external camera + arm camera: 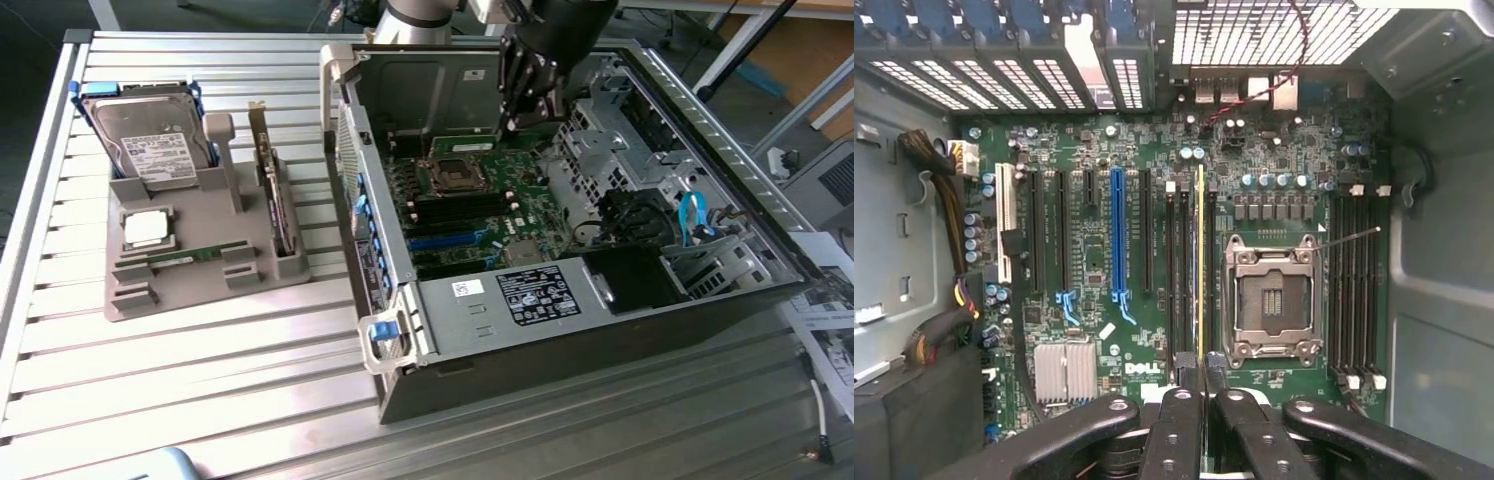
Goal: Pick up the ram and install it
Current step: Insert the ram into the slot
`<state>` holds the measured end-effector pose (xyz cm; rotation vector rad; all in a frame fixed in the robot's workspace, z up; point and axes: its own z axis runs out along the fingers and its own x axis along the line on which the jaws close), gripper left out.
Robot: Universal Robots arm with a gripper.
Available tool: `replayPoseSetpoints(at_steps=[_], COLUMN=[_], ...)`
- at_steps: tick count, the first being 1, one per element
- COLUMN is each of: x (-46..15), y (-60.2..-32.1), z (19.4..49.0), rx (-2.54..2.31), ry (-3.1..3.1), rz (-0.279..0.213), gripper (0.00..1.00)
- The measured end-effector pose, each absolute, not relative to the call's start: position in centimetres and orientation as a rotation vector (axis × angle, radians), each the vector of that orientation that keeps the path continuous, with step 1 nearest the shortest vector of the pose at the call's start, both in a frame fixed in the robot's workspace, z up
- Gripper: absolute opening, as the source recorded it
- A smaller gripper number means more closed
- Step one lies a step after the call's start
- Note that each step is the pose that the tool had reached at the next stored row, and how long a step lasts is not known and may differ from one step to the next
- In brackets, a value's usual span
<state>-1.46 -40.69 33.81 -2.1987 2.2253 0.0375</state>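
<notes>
Gripper (523,115), upper centre of the exterior view, is clamping the ram (1201,260) by its top edge over the motherboard (1094,250). Ram is probably handling light, stiff and fragile; an edge hold is sparing the chips.

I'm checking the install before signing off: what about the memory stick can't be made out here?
Wrist view: the long, thin green ram stick shows edge-on in the shut jaws, so how far it sits above the green motherboard cannot be judged.
Exterior view: the black gripper hides part of the stick's top edge.
Exterior view: the white case label has print too small to read.
</notes>
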Motion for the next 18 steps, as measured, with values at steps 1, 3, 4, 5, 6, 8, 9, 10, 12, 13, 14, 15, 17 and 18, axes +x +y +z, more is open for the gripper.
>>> replayPoseSetpoints(at_steps=[1,3,4,5,6,8,9,10,12,13,14,15,17,18], x=[-1.5,-1.5,-1.5,-1.5,-1.5,-1.5,-1.5,-1.5,-1.5,-1.5,-1.5,-1.5,-1.5,-1.5], y=[-40.7,-40.7,-40.7,-40.7,-40.7,-40.7,-40.7,-40.7,-40.7,-40.7,-40.7,-40.7,-40.7,-40.7], z=[33.6,33.3,33.2,33.0,32.9,32.7,32.6,32.5,32.3,32.2,32.1,32.0,31.8,31.7], rx=[-2.199,-2.199,-2.199,-2.199,-2.199,-2.199,-2.199,-2.199,-2.199,-2.199,-2.199,-2.199,-2.199,-2.199], ry=[2.225,2.225,2.225,2.225,2.225,2.225,2.225,2.225,2.225,2.225,2.225,2.225,2.225,2.225], rz=[0.038,0.038,0.038,0.037,0.037,0.038,0.038,0.038,0.038,0.038,0.038,0.038,0.038,0.038], gripper=[0.12,0.12,0.12,0.12,0.12,0.12,0.12,0.12,0.12,0.12,0.12,0.12,0.12,0.12])
